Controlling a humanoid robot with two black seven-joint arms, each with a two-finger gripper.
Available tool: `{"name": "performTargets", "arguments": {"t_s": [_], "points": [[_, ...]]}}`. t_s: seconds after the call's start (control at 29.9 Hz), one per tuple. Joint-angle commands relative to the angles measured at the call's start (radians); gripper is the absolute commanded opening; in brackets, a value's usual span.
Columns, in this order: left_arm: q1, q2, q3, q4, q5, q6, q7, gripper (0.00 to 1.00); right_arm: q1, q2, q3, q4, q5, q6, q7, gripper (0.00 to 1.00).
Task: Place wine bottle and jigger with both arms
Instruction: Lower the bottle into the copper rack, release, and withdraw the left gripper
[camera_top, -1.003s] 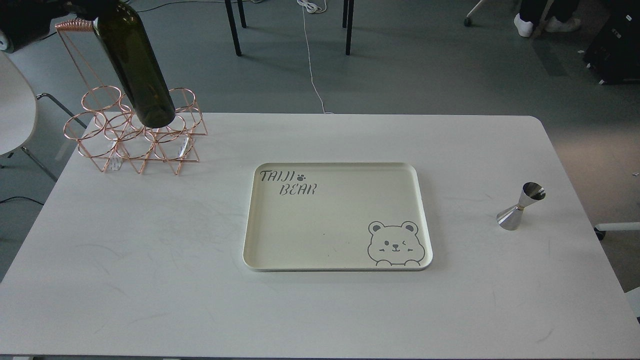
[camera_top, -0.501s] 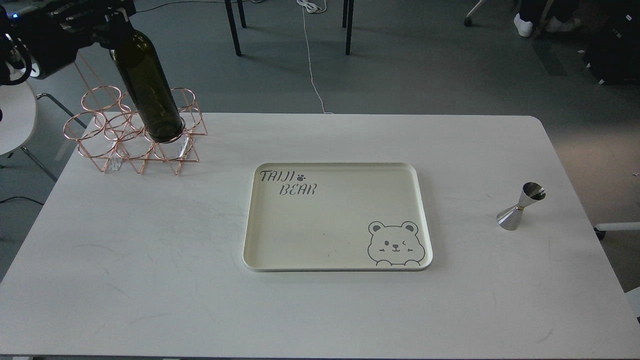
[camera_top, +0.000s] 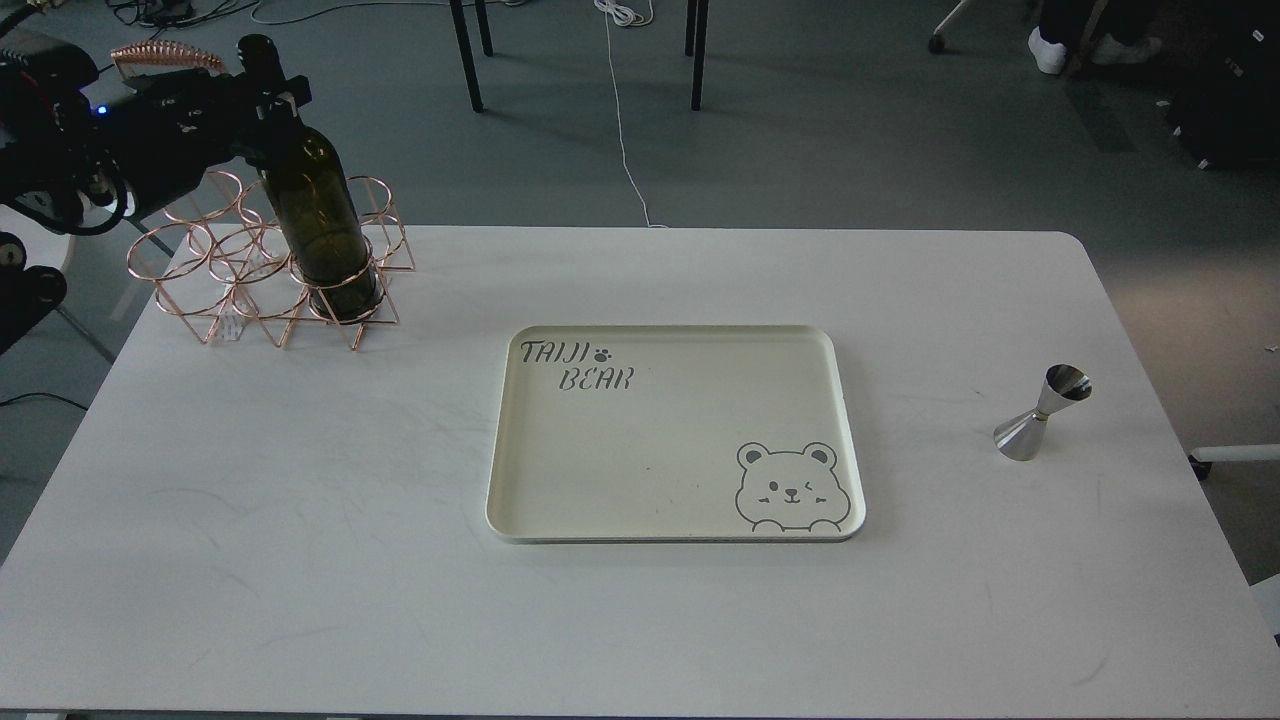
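The dark olive-green wine bottle (camera_top: 318, 220) stands in the front right ring of the copper wire rack (camera_top: 215, 275) at the table's far left. My left gripper (camera_top: 268, 95) comes in from the left and is shut on the bottle's neck, just below its top. The shiny silver jigger (camera_top: 1040, 412) stands upright on the white table at the right, with nothing near it. My right arm and gripper are out of view.
A cream tray (camera_top: 520, 500) printed with "TAIJI BEAR" and a bear face lies in the table's middle. The white table (camera_top: 300, 560) has rounded far corners. Chair legs (camera_top: 465, 55) and a white cable (camera_top: 625, 150) are on the floor beyond.
My left gripper has lowered the bottle from above the rack down into the front right ring. The arm has come down into view. The jigger and tray have not moved.
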Motion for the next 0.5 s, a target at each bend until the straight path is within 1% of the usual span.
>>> {"name": "performTargets", "arguments": {"t_s": [0.0,0.03,0.07,0.17,0.23,0.3,0.33,0.37,0.47], "points": [[0.005,-0.017,0.009,0.028,-0.039,0.012,-0.002,0.5,-0.002,-0.001,0.0,0.0,0.0,0.0,0.0,0.98],[0.005,-0.017,0.016,0.031,-0.048,0.012,-0.002,0.54,-0.002,0.0,0.0,0.0,0.0,0.0,0.0,0.98],[0.005,-0.019,0.023,0.035,-0.054,0.012,-0.002,0.6,-0.002,0.0,0.0,0.0,0.0,0.0,0.0,0.97],[0.005,-0.023,0.028,0.035,-0.057,0.012,-0.002,0.68,-0.002,0.0,0.0,0.0,0.0,-0.002,0.0,0.98],[0.005,-0.023,0.026,0.035,-0.068,0.014,0.002,0.78,-0.002,0.0,0.0,0.0,0.0,-0.002,0.0,0.98],[0.001,-0.02,0.013,0.035,-0.102,0.012,0.005,0.85,-0.004,-0.001,0.001,0.0,0.0,-0.002,0.0,0.97],[-0.005,-0.017,0.01,0.035,-0.14,0.012,0.004,0.91,-0.004,-0.003,0.001,0.0,0.0,-0.002,0.0,0.98],[-0.01,-0.011,0.007,0.035,-0.187,0.014,0.001,0.94,-0.004,-0.006,0.001,0.0,0.0,-0.002,0.0,0.97],[-0.028,0.035,-0.029,0.035,-0.438,0.006,-0.002,0.97,-0.005,-0.01,0.003,0.002,0.001,0.003,0.0,0.98]]}}
